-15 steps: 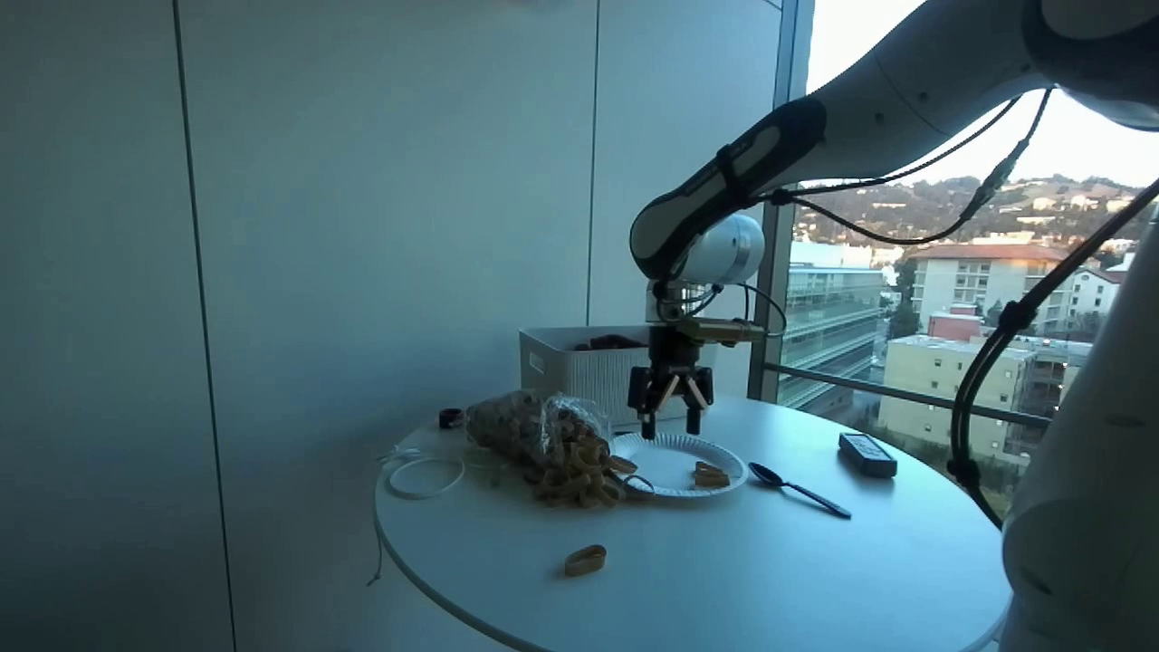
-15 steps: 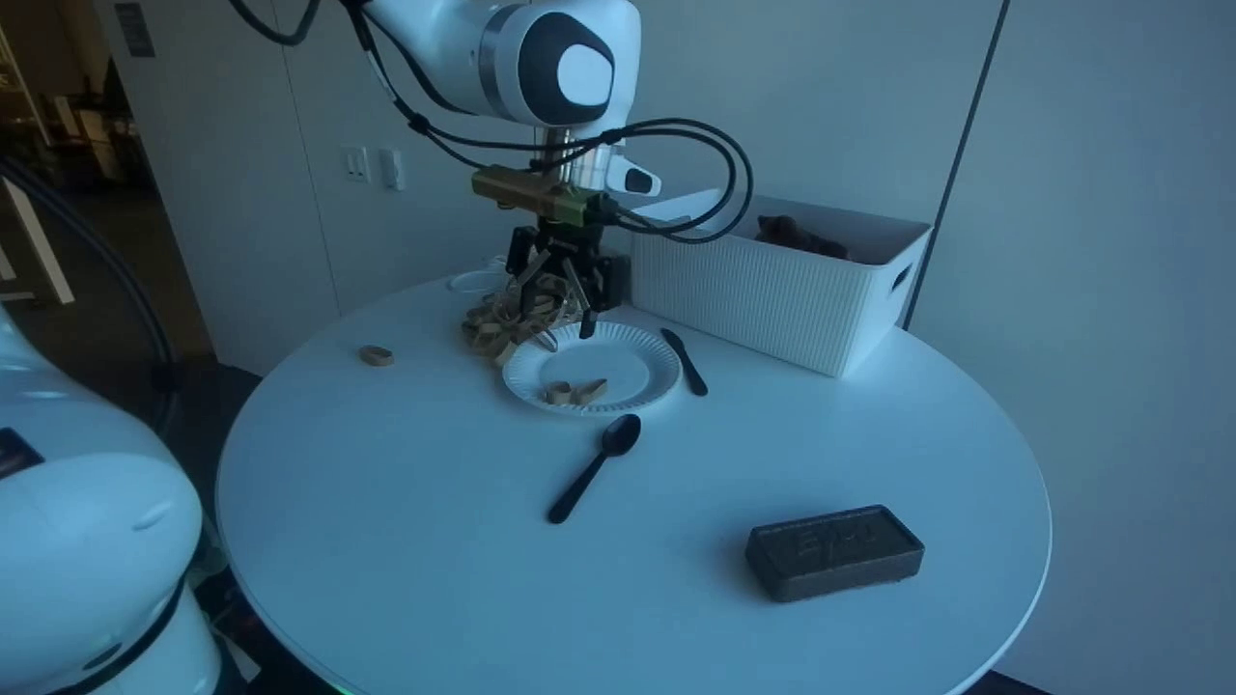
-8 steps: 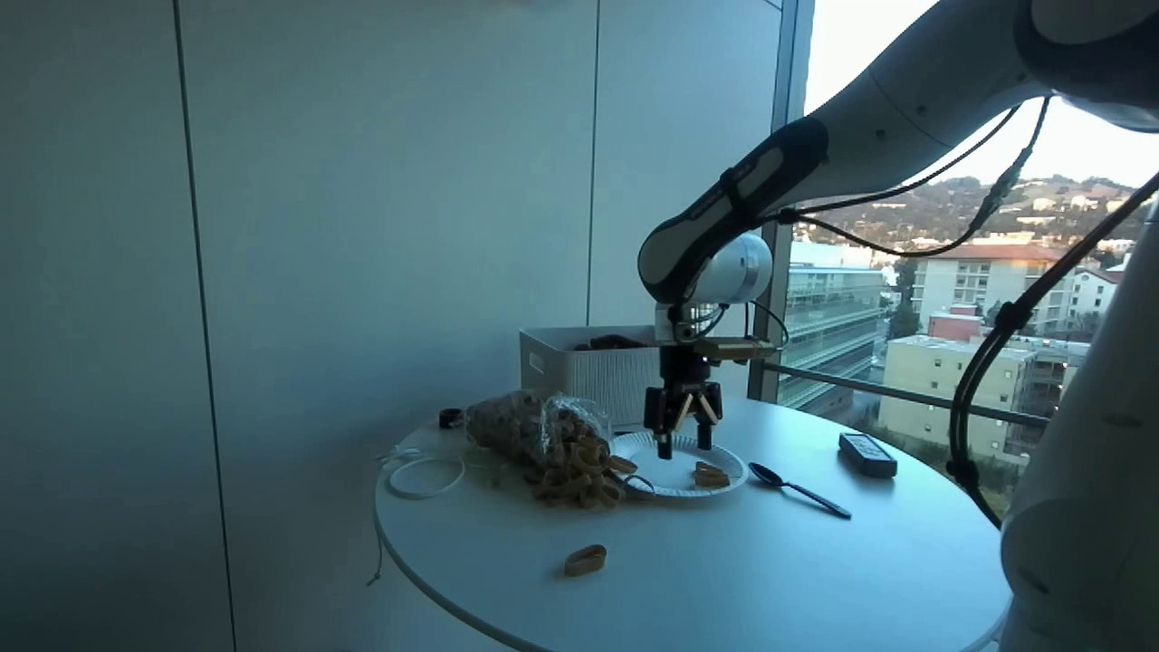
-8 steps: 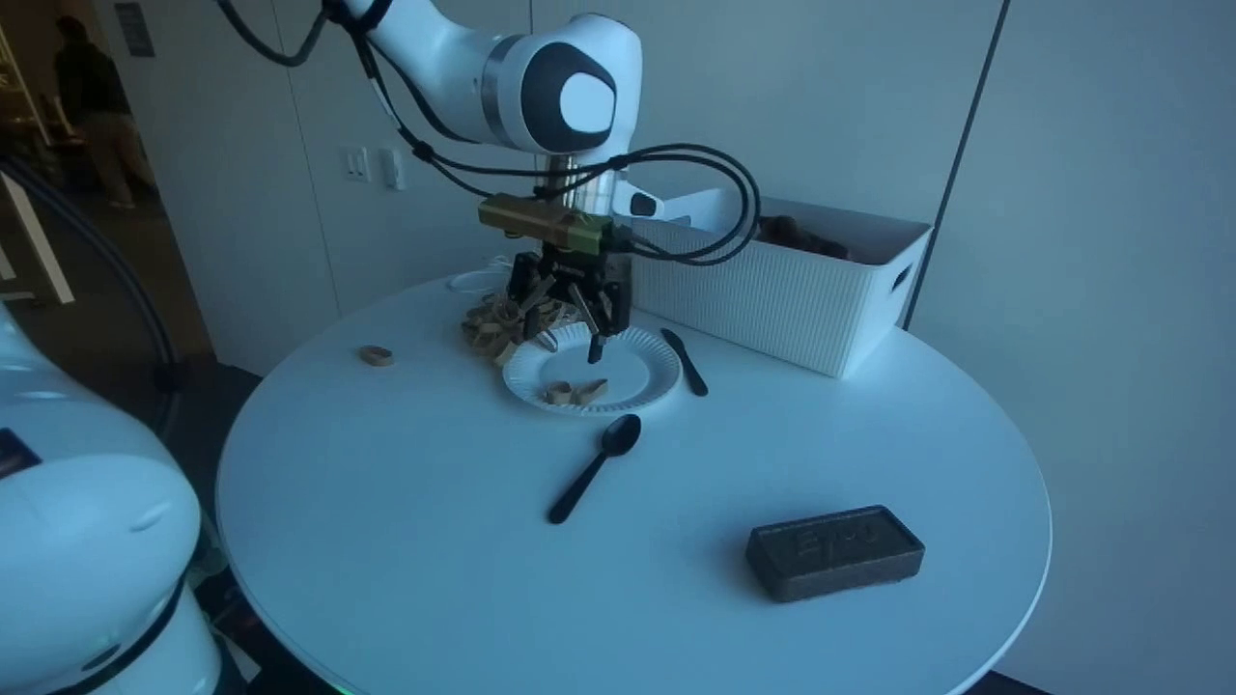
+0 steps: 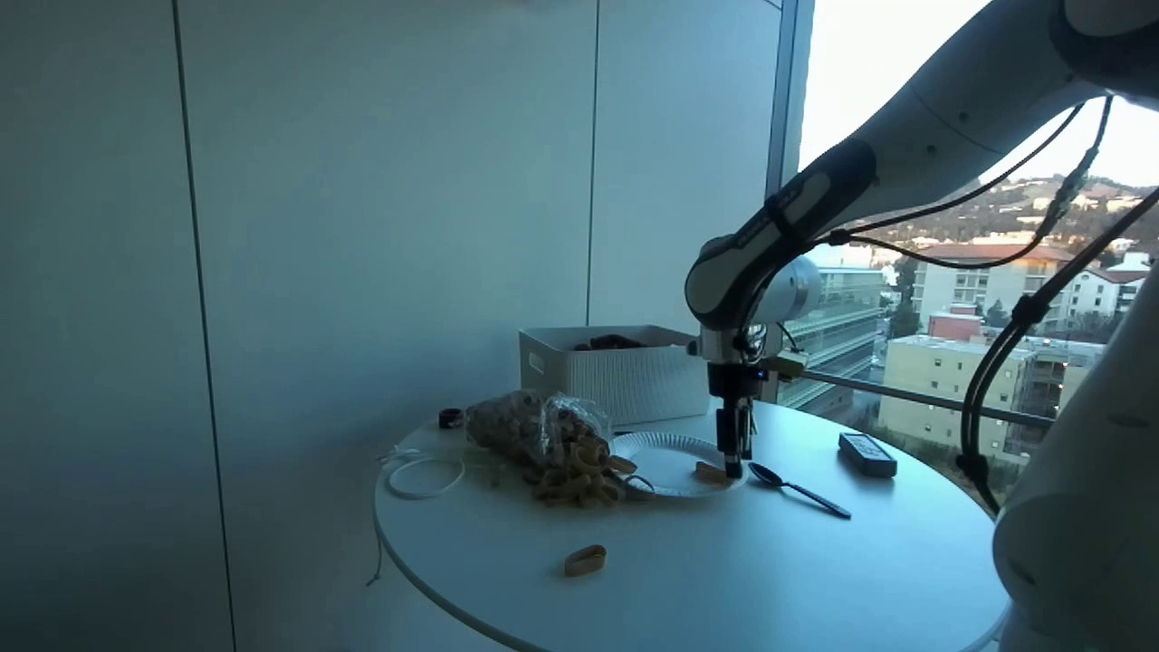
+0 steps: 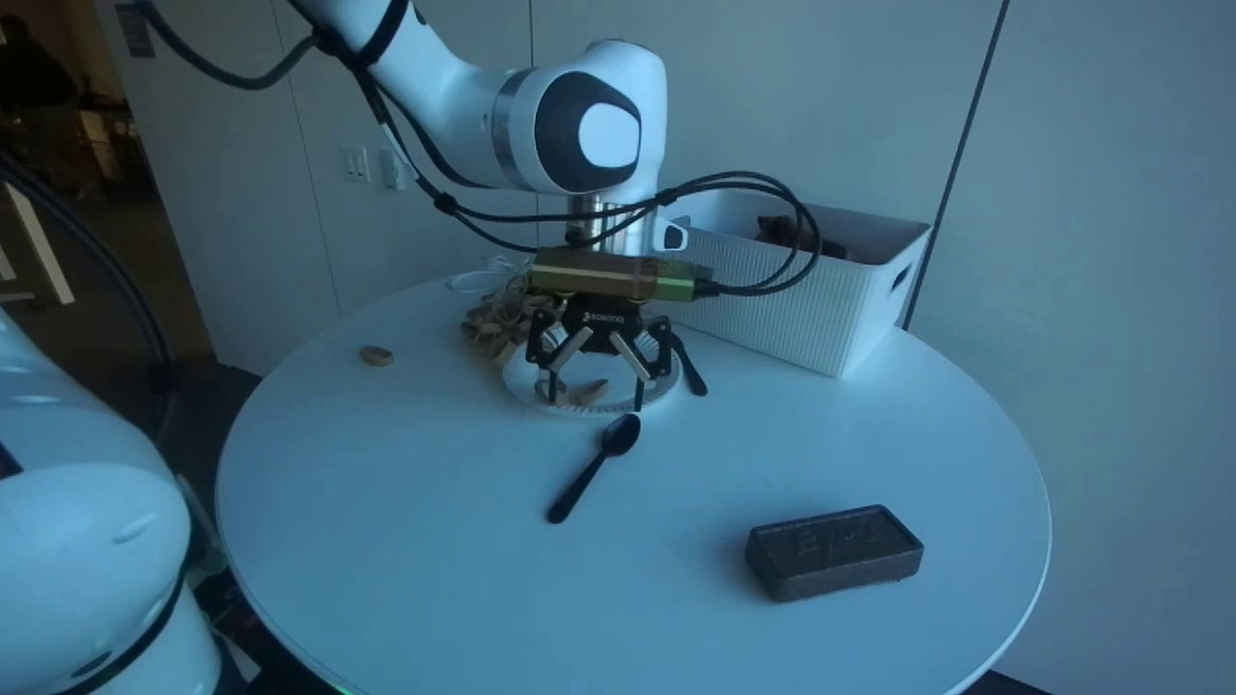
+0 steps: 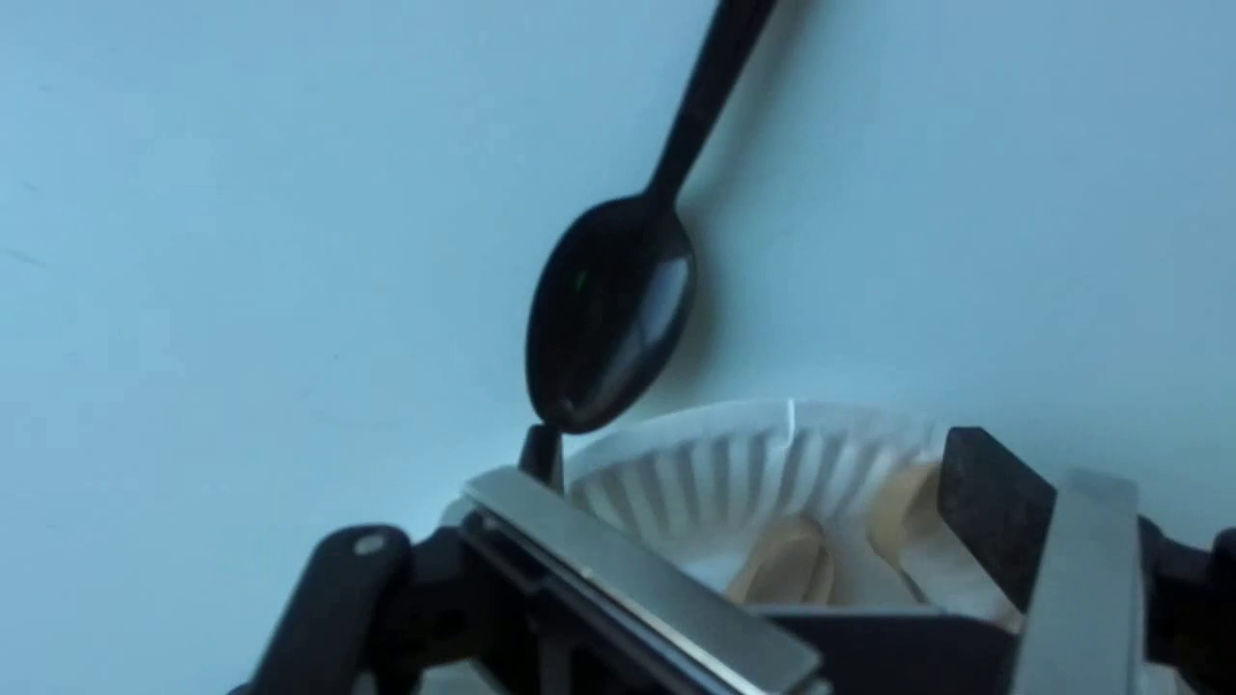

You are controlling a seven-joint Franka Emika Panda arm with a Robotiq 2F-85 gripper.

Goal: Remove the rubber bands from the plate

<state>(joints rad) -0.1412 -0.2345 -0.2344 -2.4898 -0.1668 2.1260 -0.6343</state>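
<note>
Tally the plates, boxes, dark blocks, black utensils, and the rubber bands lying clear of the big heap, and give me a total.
Plate: 1
White box: 1
Dark block: 1
Black utensils: 2 (a spoon, one of unclear type)
Loose rubber bands: 3 (2 on the plate, 1 directly on the table)
Total: 8

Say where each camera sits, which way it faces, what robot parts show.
In an exterior view: off the arm, looking down across table and block to a wall; arm from left, with gripper.
In an exterior view: off the arm, facing a wall, window at right; arm from right, with gripper.
Wrist view: at the arm's end, looking down at spoon and plate; gripper below.
Both exterior views share table, box, spoon and plate.
</note>
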